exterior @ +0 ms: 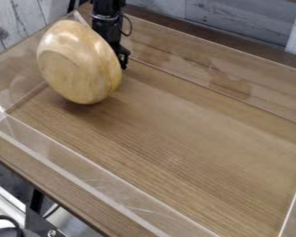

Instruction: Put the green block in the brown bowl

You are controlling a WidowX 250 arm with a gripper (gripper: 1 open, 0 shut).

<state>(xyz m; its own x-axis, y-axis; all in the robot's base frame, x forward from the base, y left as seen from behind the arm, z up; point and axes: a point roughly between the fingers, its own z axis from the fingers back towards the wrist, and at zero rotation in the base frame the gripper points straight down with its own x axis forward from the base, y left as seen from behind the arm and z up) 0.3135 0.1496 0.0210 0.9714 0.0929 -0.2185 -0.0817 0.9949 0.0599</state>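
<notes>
The brown bowl [77, 61] stands tipped on its side at the back left, its rounded outside facing the camera and its inside turned away. My black gripper [121, 59] reaches steeply down just behind the bowl's right edge, close against it. The jaws look shut, and the bowl partly covers their tips. Nothing shows between them. Whether they touch the bowl I cannot tell. The green block is hidden.
The wooden tabletop [176, 139] is ringed by low clear plastic walls [64, 157] along the front and left. A grey plank wall [237, 18] runs behind the table at the back.
</notes>
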